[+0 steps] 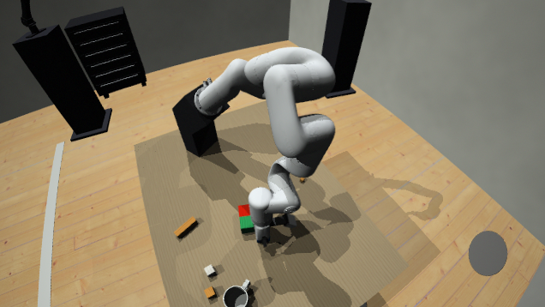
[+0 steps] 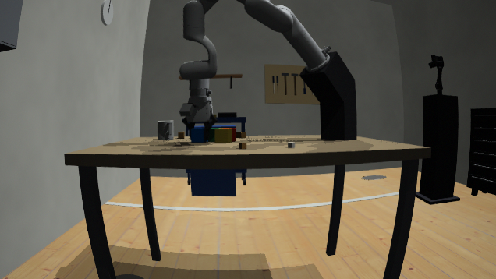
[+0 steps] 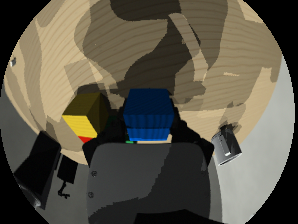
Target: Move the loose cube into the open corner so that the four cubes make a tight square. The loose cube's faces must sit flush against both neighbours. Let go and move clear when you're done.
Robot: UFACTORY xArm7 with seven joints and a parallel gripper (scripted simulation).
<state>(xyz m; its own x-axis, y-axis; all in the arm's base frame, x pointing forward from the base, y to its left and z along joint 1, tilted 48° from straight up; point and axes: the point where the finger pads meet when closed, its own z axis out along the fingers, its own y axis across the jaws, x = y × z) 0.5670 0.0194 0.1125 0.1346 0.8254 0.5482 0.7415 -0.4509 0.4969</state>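
blue cube (image 2: 198, 134) (image 3: 148, 111) sits pinched between the fingers of the black-and-grey gripper (image 2: 200, 125) (image 3: 148, 105), low at the wooden table (image 2: 249, 159), near the yellow cube (image 2: 223, 135) (image 3: 86, 114).

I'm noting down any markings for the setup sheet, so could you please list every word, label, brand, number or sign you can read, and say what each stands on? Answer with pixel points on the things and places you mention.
There are none that I can read.
Clock (image 2: 107, 12): seen at a slant; no numerals can be made out.
Arm (image 1: 280, 111) (image 2: 195, 21): no brand or lettering legible.
Mug (image 1: 235, 297) (image 2: 165, 130) (image 3: 227, 148): no readable text.
Blue cube (image 2: 197, 135) (image 3: 148, 106) and yellow cube (image 2: 223, 135) (image 3: 82, 123): no lettering visible.
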